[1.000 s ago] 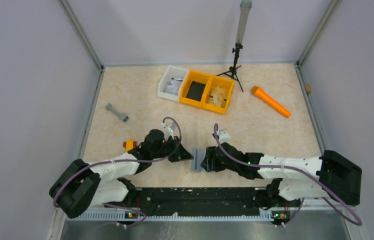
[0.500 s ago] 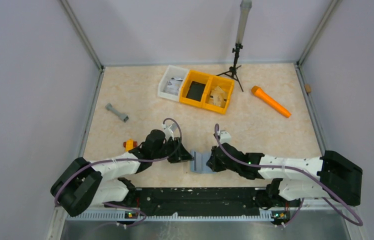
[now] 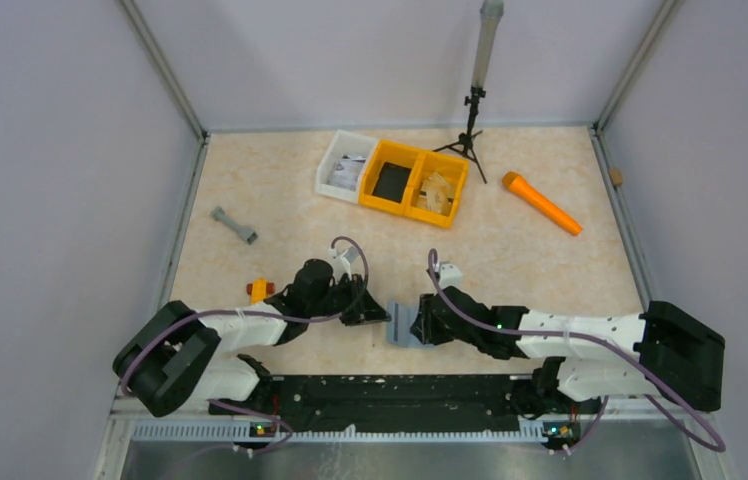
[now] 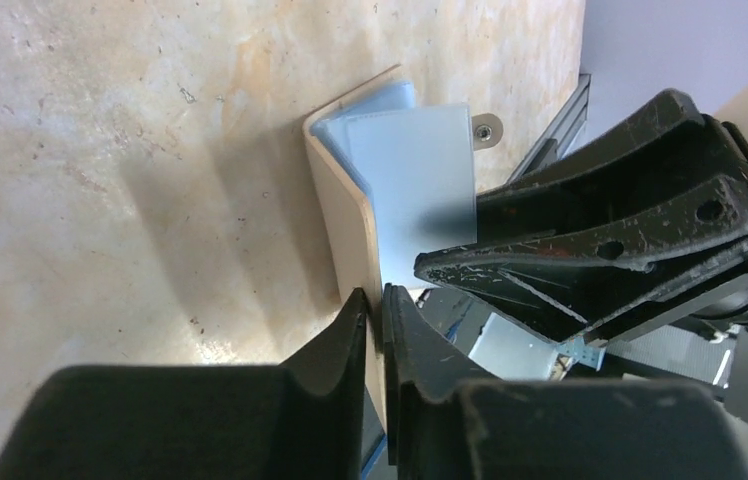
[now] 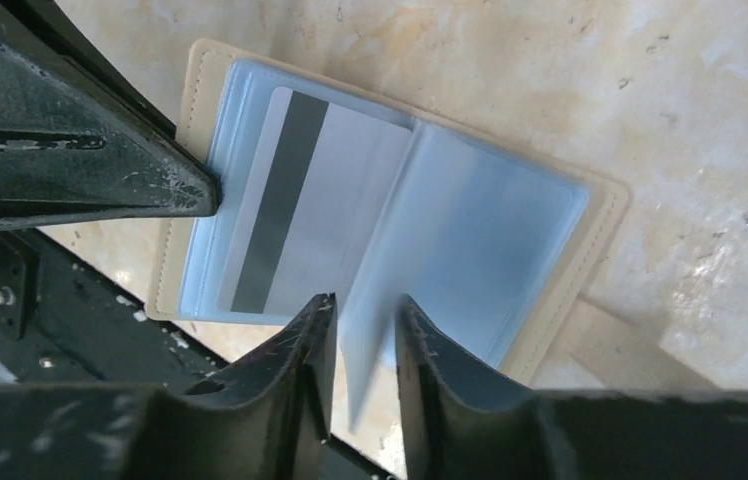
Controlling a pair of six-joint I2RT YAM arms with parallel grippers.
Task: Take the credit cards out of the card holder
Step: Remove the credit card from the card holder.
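Two grippers: both sit low in the lower middle of the top view, tips facing each other across the card holder [image 3: 402, 325]
Card holder: held open in the air above the table [image 3: 530, 260], just ahead of the arm bases; tan cover outside, blue-grey clear sleeves inside
Left gripper [image 4: 377, 300]: jaws almost fully closed, and you have the edge of the tan cover pinched between them; that flap is held clear of the table
Right gripper [image 5: 365, 312]: jaws a narrow slot apart, with one clear sleeve leaf [image 5: 378, 265] standing between the fingers; you can't tell whether the pads actually clamp it
Card [image 5: 280, 200]: white with a dark magnetic stripe, still inside the left-hand sleeve in the right wrist view
Contact: one left gripper finger touches the holder's left edge, upper left of the right wrist view
Rest: white bin [image 3: 343, 165] and yellow bins [image 3: 415, 182] top centre, orange object [image 3: 542, 203] upper right, grey piece [image 3: 234, 226] at left; all well apart from the holder
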